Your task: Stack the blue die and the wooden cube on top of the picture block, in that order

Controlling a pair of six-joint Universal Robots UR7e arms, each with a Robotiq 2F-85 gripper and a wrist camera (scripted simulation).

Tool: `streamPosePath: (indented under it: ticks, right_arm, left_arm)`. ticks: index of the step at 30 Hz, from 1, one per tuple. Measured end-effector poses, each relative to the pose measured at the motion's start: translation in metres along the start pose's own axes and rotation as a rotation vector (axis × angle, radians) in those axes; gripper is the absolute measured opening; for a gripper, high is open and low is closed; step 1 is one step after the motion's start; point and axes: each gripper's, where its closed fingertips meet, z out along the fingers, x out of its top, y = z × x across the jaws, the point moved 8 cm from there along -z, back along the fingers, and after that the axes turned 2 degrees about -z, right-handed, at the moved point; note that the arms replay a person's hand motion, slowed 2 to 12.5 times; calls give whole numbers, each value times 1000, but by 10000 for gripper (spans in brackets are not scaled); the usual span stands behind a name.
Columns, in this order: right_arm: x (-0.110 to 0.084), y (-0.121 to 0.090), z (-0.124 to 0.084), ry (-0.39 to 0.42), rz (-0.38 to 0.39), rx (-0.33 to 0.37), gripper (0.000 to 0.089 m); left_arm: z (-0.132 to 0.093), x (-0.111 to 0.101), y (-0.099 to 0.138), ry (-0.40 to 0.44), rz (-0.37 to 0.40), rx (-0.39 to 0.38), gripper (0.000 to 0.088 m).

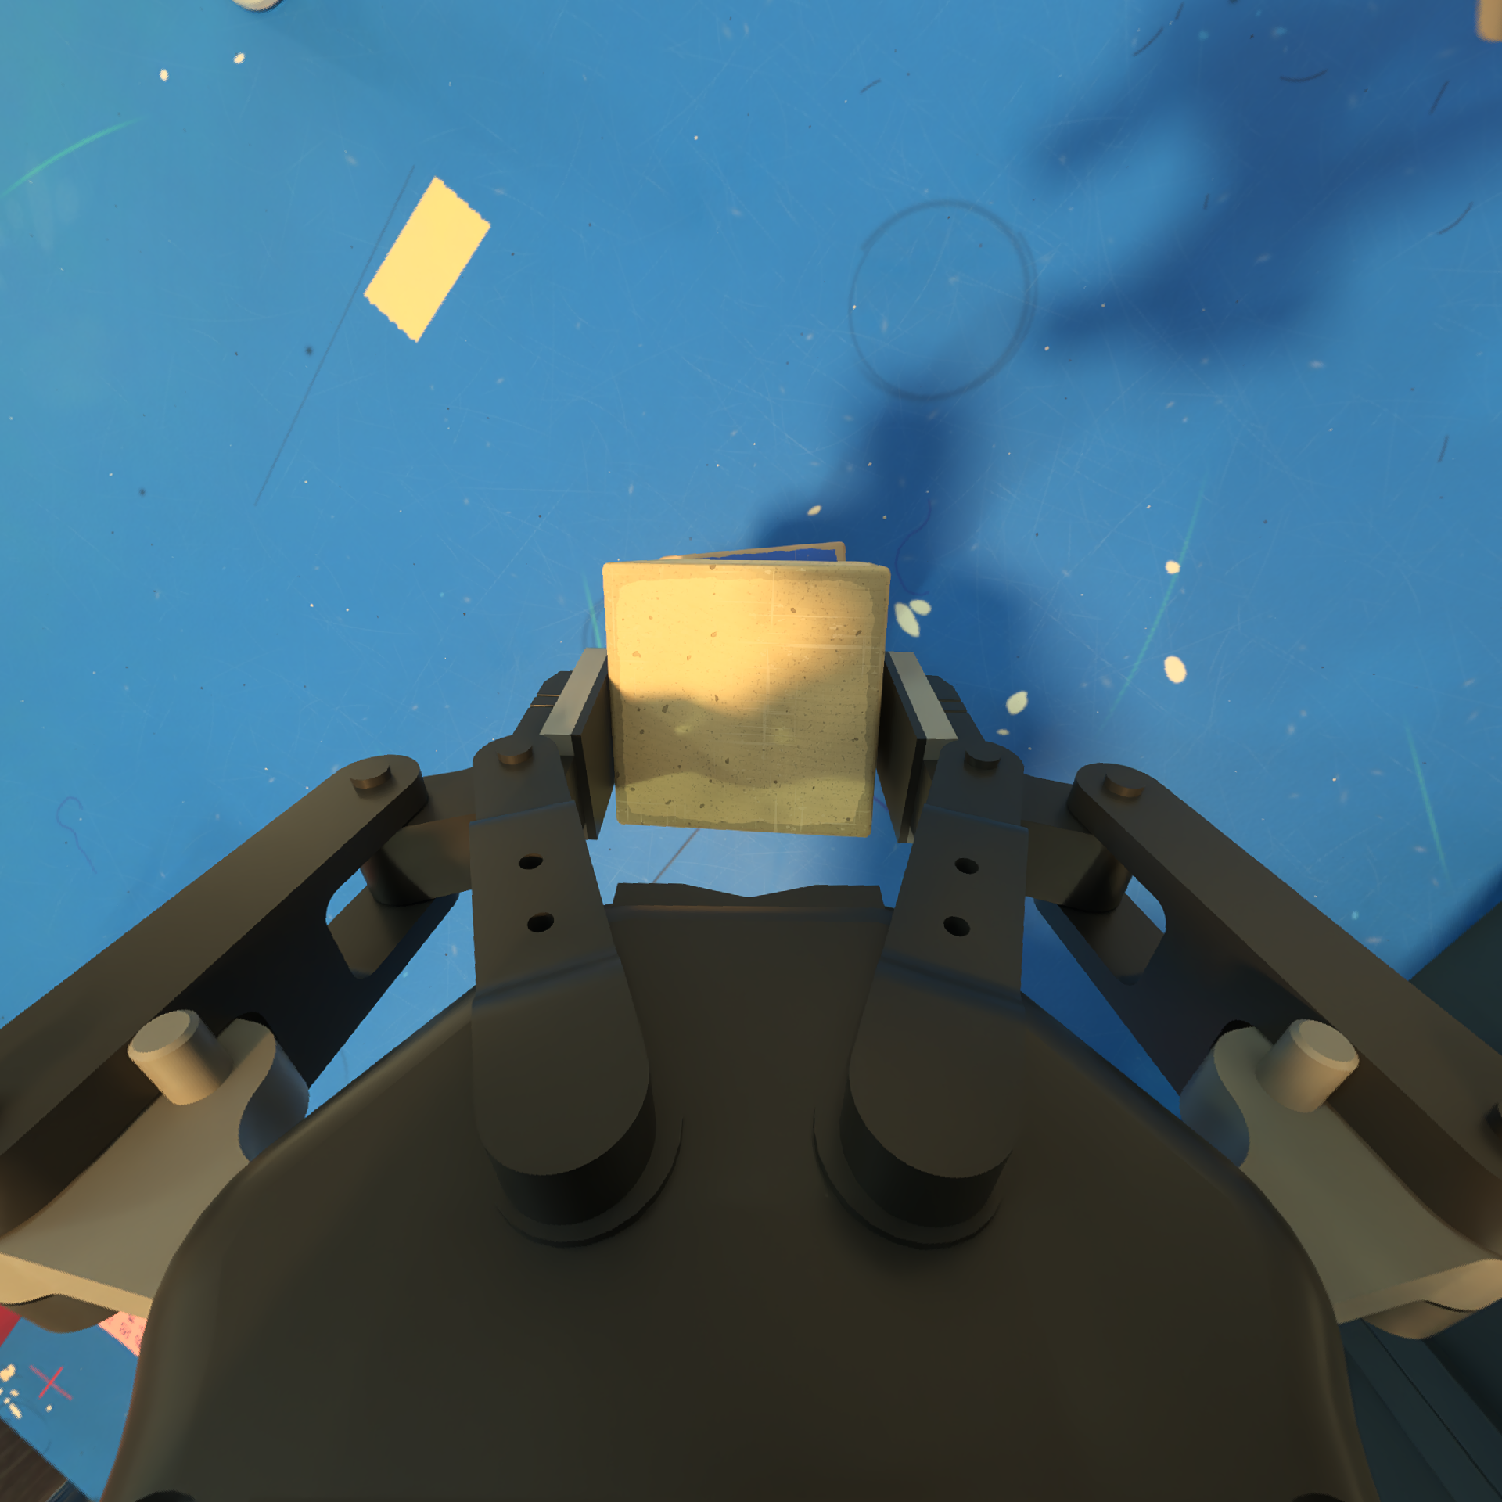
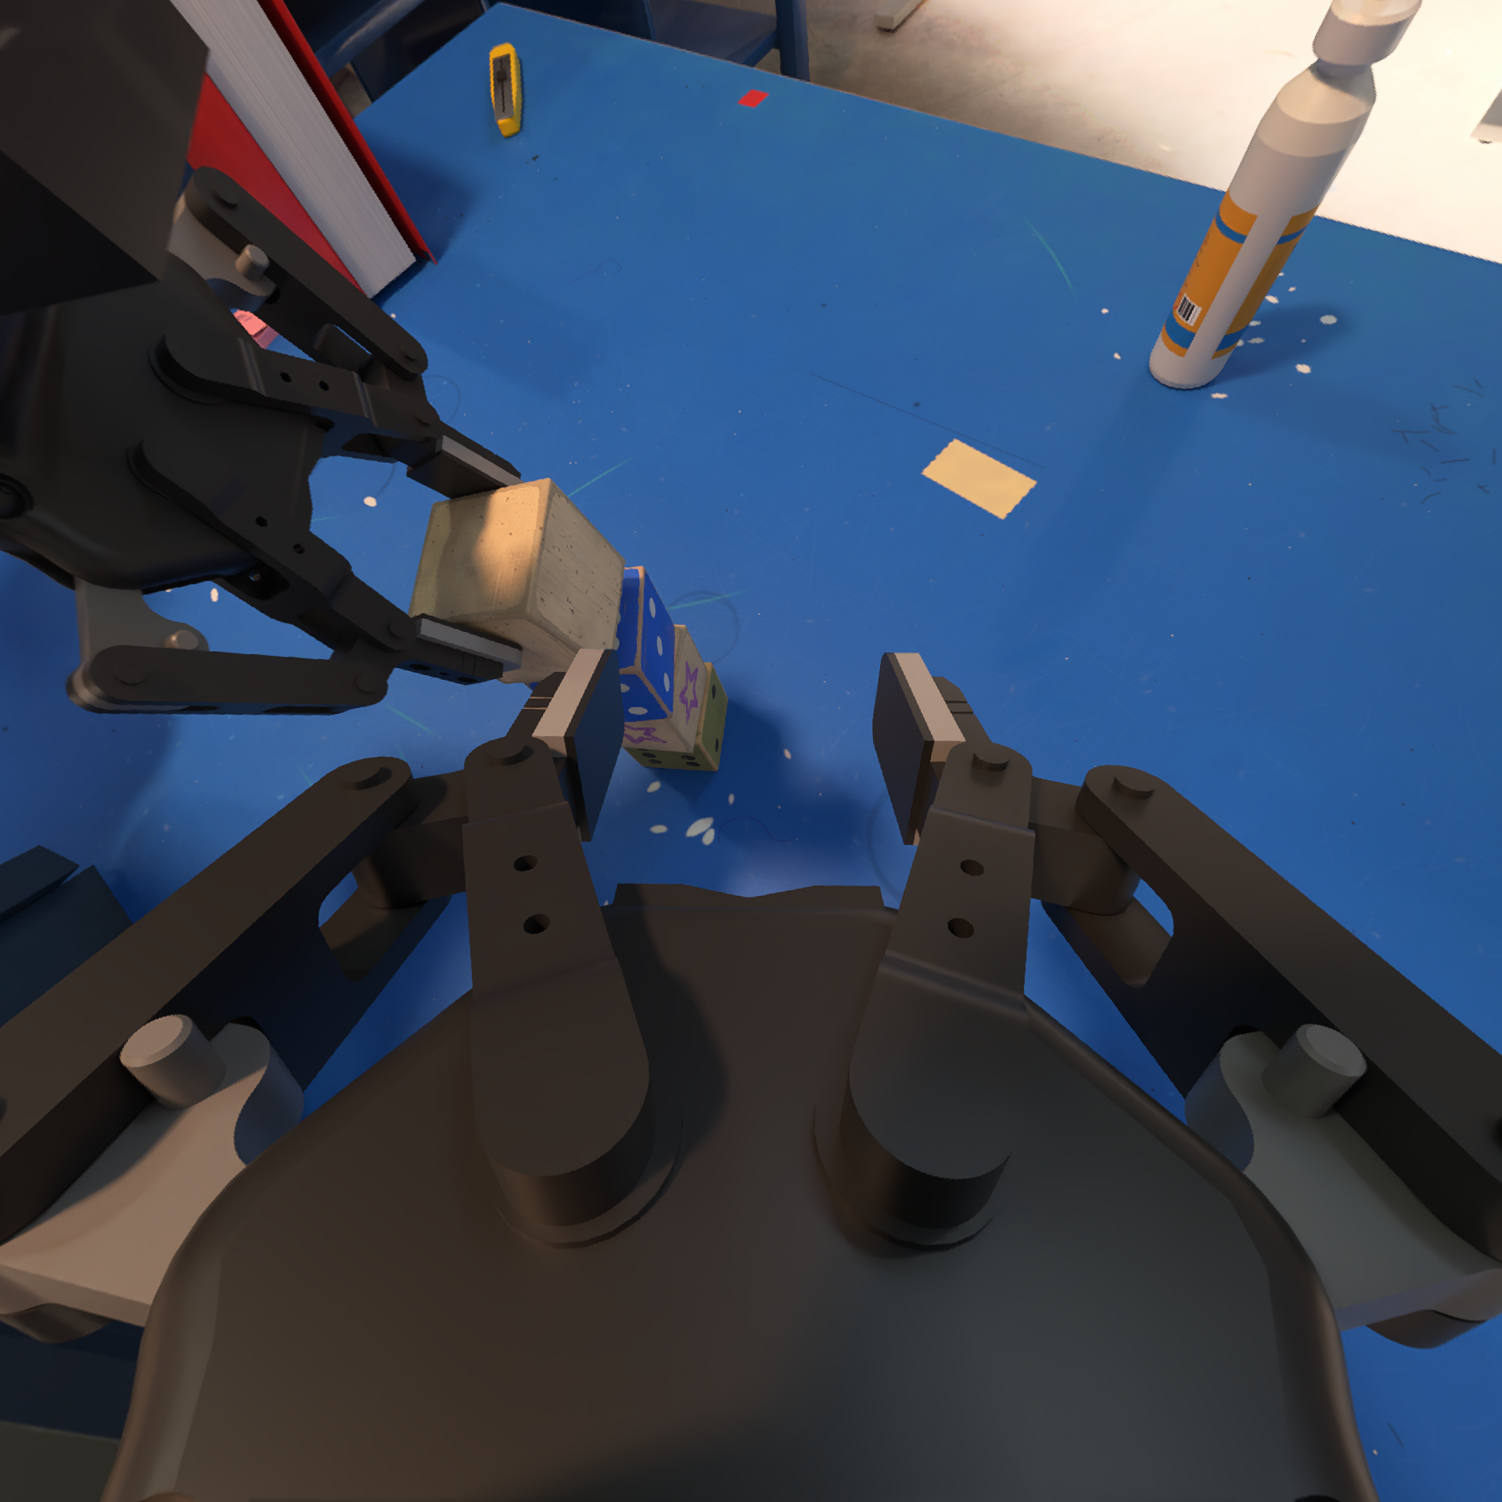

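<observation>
Left wrist view: the left gripper pinches the wooden cube directly above the stack. Right wrist view: the right gripper stands spread and empty; the cube touches or nearly touches the blue die on the picture block. Square the cube, then release gently

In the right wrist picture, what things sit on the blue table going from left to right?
Red book → yellow utility knife → blue die → tan tape patch → white bottle with orange label.
</observation>
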Motion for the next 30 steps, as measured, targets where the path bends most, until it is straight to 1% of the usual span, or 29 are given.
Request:
streamPosePath:
  ticks: [21,30]
  right_arm:
    - [-4,9,-18,44,38,26,556]
    - [-5,13,-23,55,48,38,556]
  left_arm:
    - [11,12,2,-56,-18,56,552]
    - [14,15,3,-67,-23,54,563]
